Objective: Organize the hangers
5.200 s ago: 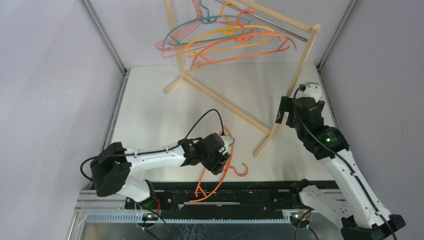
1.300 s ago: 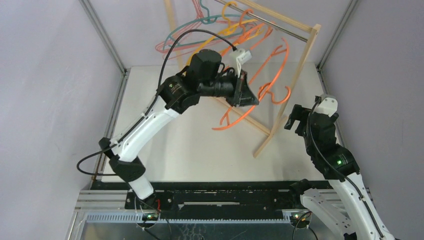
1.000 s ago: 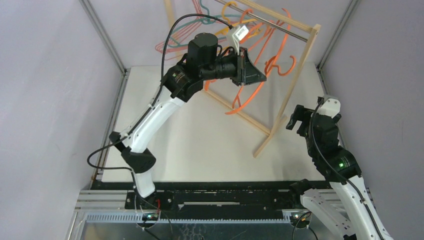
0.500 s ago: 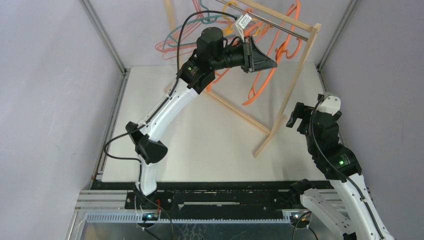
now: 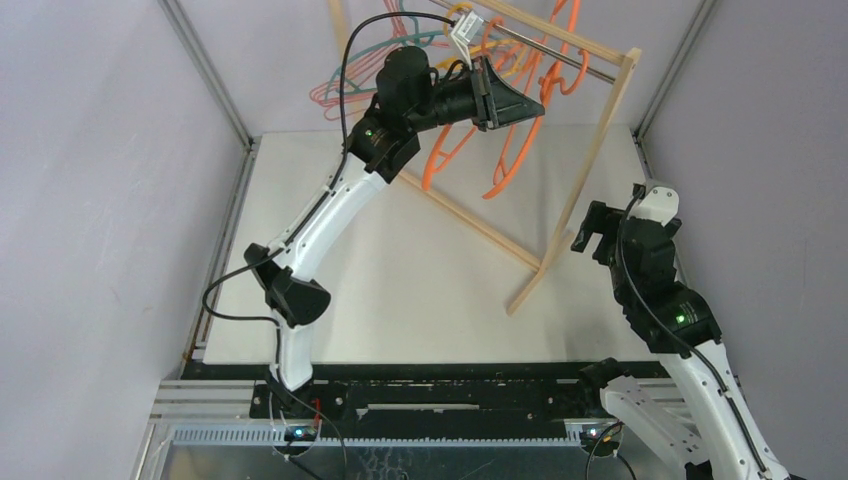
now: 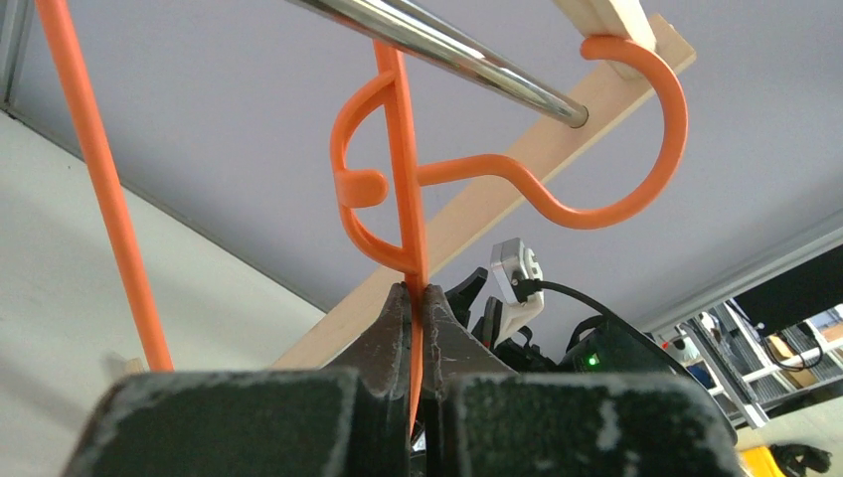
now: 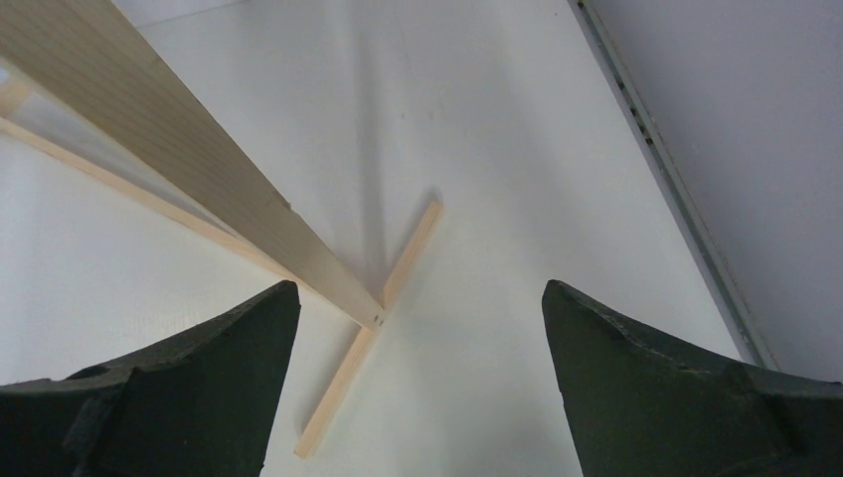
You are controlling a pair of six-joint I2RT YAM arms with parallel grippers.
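My left gripper (image 5: 538, 103) is raised at the rack's rod and shut on an orange plastic hanger (image 5: 505, 160). In the left wrist view the jaws (image 6: 416, 290) pinch the orange hanger (image 6: 406, 169) just below its neck. Its hook (image 6: 636, 149) curls around the end of the metal rod (image 6: 447, 58). Pink, teal, yellow and orange hangers (image 5: 370, 75) hang further left on the rod, partly hidden behind my arm. My right gripper (image 5: 592, 228) is open and empty, raised beside the rack's right leg (image 7: 199, 169).
The pale wooden rack (image 5: 600, 130) stands across the back of the white table, its foot (image 5: 530, 280) reaching toward the middle. Grey walls close in on both sides. A table edge rail (image 7: 666, 179) runs along the right.
My left arm lifted the orange hanger from the table front up to the rack and brought its hook to the rod's right end. My right gripper drew back from the rack leg.
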